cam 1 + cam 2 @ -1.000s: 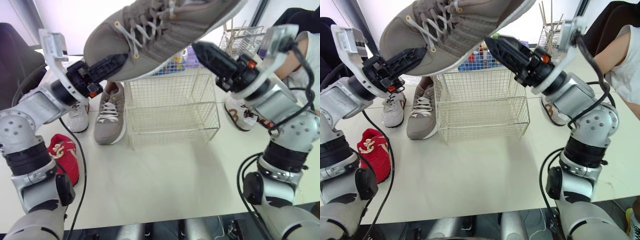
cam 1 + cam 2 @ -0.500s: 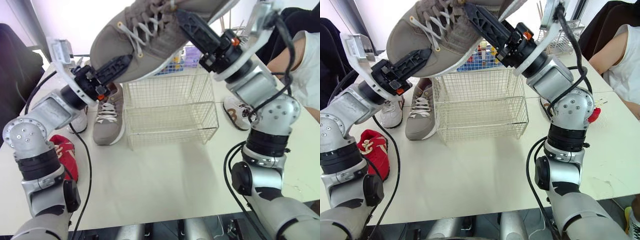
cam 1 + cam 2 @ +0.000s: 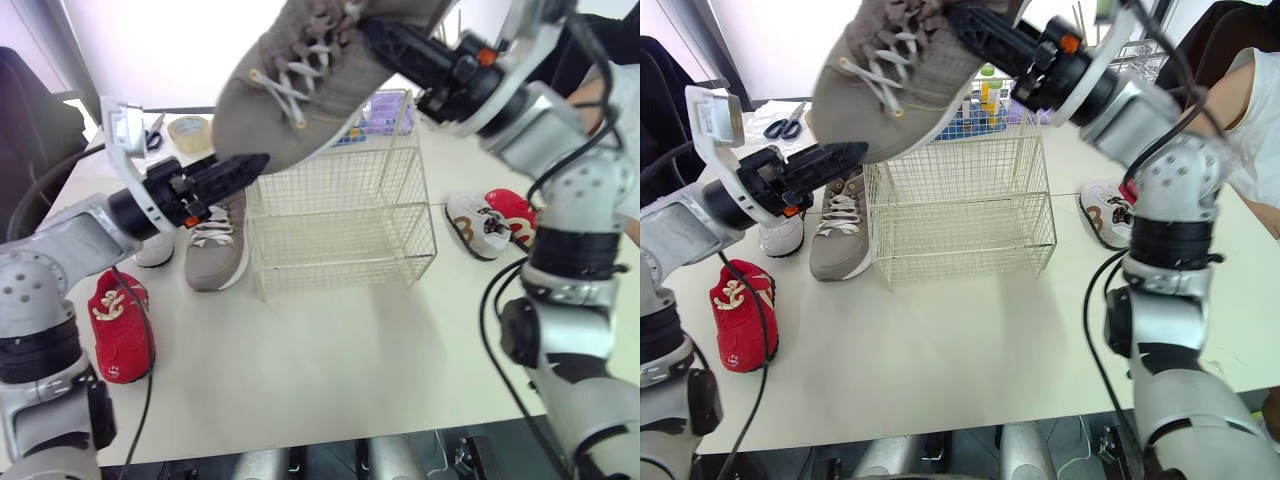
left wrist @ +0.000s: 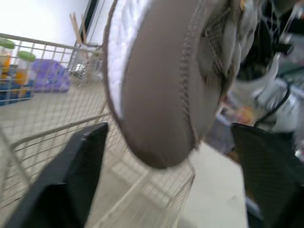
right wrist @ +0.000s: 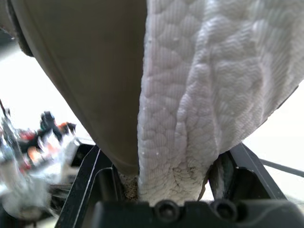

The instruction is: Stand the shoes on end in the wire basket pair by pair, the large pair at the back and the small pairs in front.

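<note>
A large taupe shoe (image 3: 300, 90) with white laces hangs in the air over the wire basket (image 3: 340, 215), toe tilted down to the left. My right gripper (image 3: 400, 45) is shut on its heel end; the white sole (image 5: 190, 95) is clamped between the fingers (image 5: 95, 185). My left gripper (image 3: 238, 170) is open just below the toe, and its fingers (image 4: 80, 175) stand wide apart clear of the shoe (image 4: 161, 80). The matching taupe shoe (image 3: 215, 245) lies on the table left of the basket, which looks empty.
A small white shoe (image 3: 158, 248) and a small red shoe (image 3: 115, 325) lie at the left. Another white shoe (image 3: 478, 225) and red shoe (image 3: 515, 215) lie right of the basket. A person (image 3: 1250, 110) sits at the far right. Tape (image 3: 185, 128) and bottles stand behind.
My left gripper has opened and let go of the shoe's toe, dropping just below it. My right gripper has shut on the heel end, and the toe has tipped downward.
</note>
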